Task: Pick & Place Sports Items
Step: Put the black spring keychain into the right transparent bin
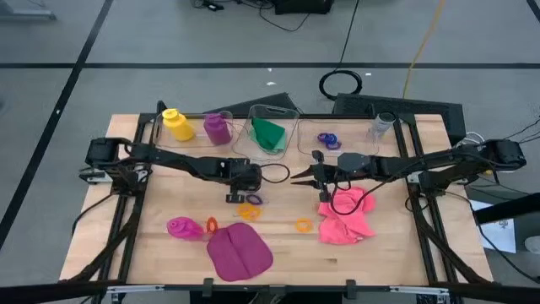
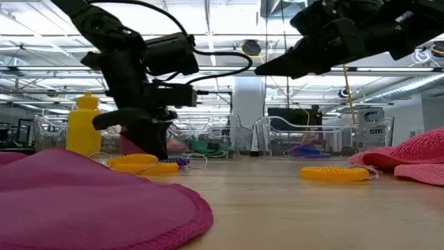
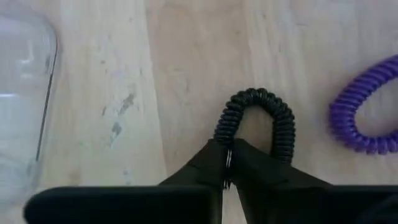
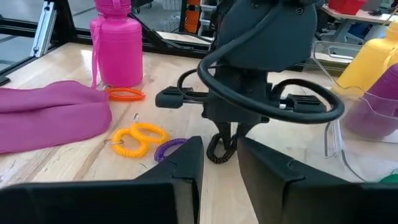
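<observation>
My left gripper [image 3: 227,177] stands at the table's middle, pointing steeply down, shut on a small black coil ring [image 3: 255,112]. Beside it on the wood lie a purple ring [image 3: 364,118] and a doubled yellow ring [image 4: 134,140]. My right gripper [image 4: 221,168] hangs above the table to the right of it [image 1: 297,175], pointing at the left gripper, fingers a little apart with nothing between them. A magenta bottle [image 1: 181,227] stands upright near an orange ring [image 1: 212,225]. The magenta cloth [image 1: 239,252] lies flat and the pink cloth [image 1: 346,215] lies crumpled on the table. My left gripper pinches the black coil ring between its two fingertips at one spot on the coil [image 3: 227,163]. The fingers come from above, slanting steeply down. The rest of the loop [image 4: 217,150] curls out below the tips, low at the tabletop.
At the far edge stand a yellow bottle [image 1: 177,124], a purple bottle [image 1: 218,128] in a clear bin, a bin holding a green cloth [image 1: 268,135] and a bin with blue and purple rings [image 1: 329,140]. Another yellow ring [image 1: 304,225] lies near the pink cloth.
</observation>
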You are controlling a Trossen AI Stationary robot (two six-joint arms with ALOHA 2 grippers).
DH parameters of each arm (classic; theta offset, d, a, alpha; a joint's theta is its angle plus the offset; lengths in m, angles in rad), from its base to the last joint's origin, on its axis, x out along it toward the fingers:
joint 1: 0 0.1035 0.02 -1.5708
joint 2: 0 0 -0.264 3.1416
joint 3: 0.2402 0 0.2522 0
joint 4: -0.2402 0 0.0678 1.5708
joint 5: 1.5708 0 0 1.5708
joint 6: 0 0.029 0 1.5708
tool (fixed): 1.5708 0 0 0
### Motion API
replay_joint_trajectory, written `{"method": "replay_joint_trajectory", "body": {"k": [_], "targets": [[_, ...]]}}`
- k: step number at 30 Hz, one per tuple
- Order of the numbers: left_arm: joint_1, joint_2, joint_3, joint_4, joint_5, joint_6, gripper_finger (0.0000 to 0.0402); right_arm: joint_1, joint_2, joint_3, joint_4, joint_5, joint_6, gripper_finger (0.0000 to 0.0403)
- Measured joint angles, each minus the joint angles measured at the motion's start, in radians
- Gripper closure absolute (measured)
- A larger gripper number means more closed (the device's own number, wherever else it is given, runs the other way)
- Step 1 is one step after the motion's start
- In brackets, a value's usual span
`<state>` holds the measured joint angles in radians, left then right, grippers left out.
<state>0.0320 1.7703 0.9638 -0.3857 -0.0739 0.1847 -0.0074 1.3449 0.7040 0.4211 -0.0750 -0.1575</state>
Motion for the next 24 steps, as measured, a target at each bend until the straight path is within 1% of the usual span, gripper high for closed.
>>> {"method": "replay_joint_trajectory", "body": {"k": [2, 5, 11, 14, 18, 24], "targets": [[-0.004, -0.007, 0.000, -0.010, -0.011, 0.007, 0.0387, 0.000, 0.000, 0.000, 0.003, 0.000, -0.010, 0.0344], [-0.016, -0.043, -0.001, -0.032, -0.061, 0.019, 0.0397, 0.000, 0.000, 0.000, 0.014, -0.004, -0.012, 0.0344], [-0.062, -0.157, -0.001, -0.036, -0.187, 0.020, 0.0397, 0.003, 0.001, 0.000, 0.045, -0.005, -0.009, 0.0342], [-0.096, -0.212, -0.001, -0.020, -0.269, 0.020, 0.0396, 0.003, 0.024, 0.000, 0.105, -0.005, 0.020, 0.0331], [-0.144, -0.260, -0.001, 0.004, -0.370, 0.027, 0.0397, 0.003, 0.079, 0.000, 0.207, -0.005, 0.051, 0.0296], [-0.193, -0.272, -0.001, 0.088, -0.460, 0.055, 0.0397, -0.012, 0.205, 0.003, 0.426, -0.005, 0.132, 0.0223]]}}
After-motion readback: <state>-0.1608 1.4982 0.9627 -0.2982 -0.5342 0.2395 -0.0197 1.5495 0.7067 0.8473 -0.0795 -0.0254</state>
